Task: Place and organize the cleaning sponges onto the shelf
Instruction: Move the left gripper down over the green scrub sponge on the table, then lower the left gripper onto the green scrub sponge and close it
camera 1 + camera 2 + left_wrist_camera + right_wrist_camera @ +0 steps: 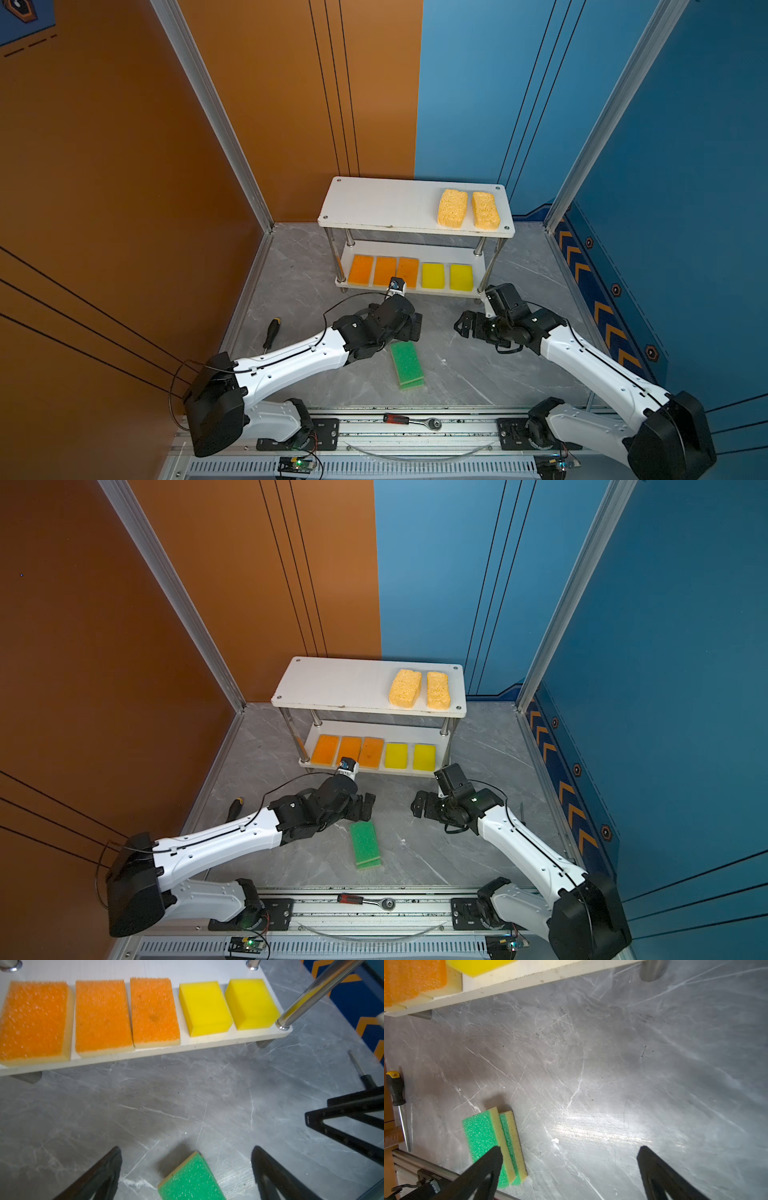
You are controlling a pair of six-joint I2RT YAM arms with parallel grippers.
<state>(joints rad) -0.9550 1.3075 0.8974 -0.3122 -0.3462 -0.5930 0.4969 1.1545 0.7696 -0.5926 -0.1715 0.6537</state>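
Green-topped sponges (406,362) — two, stacked a little offset — lie on the grey marble-look table (465,374) in front of the shelf (382,203), apart from it. The right wrist view shows both layers, upper sponge (480,1132) over lower sponge (513,1142). The left wrist view cuts the stack off at the frame edge, with only its far end in shot.

Left gripper (412,326) is at the stack's far end, jaws spread wide, nothing between them. Its height above the foam is unclear, and in both top views the wrist hides most of the fingers. Right gripper (464,326) is also spread wide and empty, over bare table, well to the right of the stack.

Lower board: three orange-topped sponges (360,269), then two bright yellow sponges (433,275), in one row. The left wrist camera (397,284) covers part of the third orange one, and the upper board leaves the row's back edge in view. Upper board, right end: two porous yellow-orange sponges (452,208) side by side.

Screwdriver (272,332) lies by the table's left edge. Ratchet wrench (411,420) lies on the front rail. A thin dark tool (359,1068) near the right wall is blurred — type unclear.
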